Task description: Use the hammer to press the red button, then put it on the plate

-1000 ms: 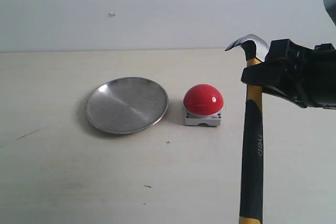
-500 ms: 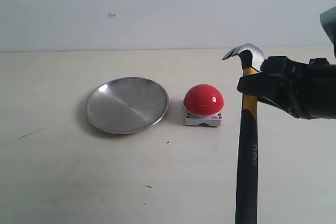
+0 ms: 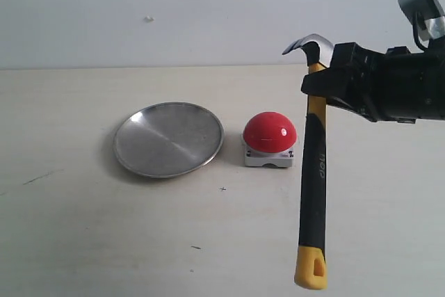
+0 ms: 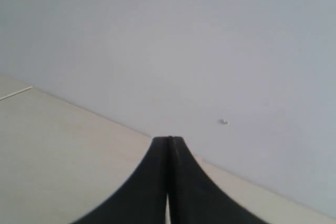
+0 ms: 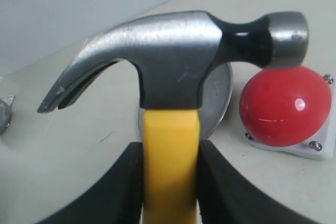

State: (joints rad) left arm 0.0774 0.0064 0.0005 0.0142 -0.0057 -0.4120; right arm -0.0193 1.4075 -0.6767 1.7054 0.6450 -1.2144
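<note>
The hammer (image 3: pixel 313 165) hangs in the air, head up and handle down, its yellow looped tip near the table's front. My right gripper (image 3: pixel 320 88) is shut on its yellow neck just below the dark metal head (image 5: pixel 173 51); the black fingers (image 5: pixel 220 182) press both sides of the neck (image 5: pixel 170 161). The red button (image 3: pixel 270 132) on its grey base sits on the table just left of the hammer, apart from it. The silver plate (image 3: pixel 168 139) lies left of the button. My left gripper (image 4: pixel 168 142) is shut with nothing in it, facing the wall.
The pale table (image 3: pixel 104 241) runs back to a white wall (image 3: pixel 208 12). A small mark (image 3: pixel 148 19) shows on the wall. Part of the right arm's grey bracket (image 3: pixel 421 8) is at the upper right.
My right gripper has carried the hammer left toward the button; the whole handle with its yellow tip has come into view. Button and plate have not moved.
</note>
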